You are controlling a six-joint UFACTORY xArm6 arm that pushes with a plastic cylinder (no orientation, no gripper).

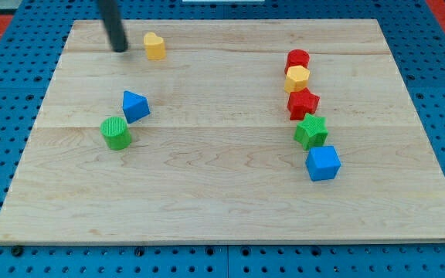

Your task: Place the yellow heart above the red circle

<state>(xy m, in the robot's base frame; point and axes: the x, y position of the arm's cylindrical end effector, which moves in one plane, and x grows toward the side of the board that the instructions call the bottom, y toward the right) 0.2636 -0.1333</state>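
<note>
The yellow heart (154, 45) lies near the view's top left on the wooden board (207, 193). My tip (120, 49) is just to the left of the heart, a small gap apart. The red circle (297, 59) sits at the top of a column of blocks on the view's right, far from the heart. A yellow hexagon block (297, 78) touches the red circle from below.
Below the yellow hexagon come a red star (303, 103), a green star (311, 132) and a blue cube (323, 163). On the left are a blue triangular block (135, 106) and a green cylinder (116, 133). A blue pegboard surrounds the board.
</note>
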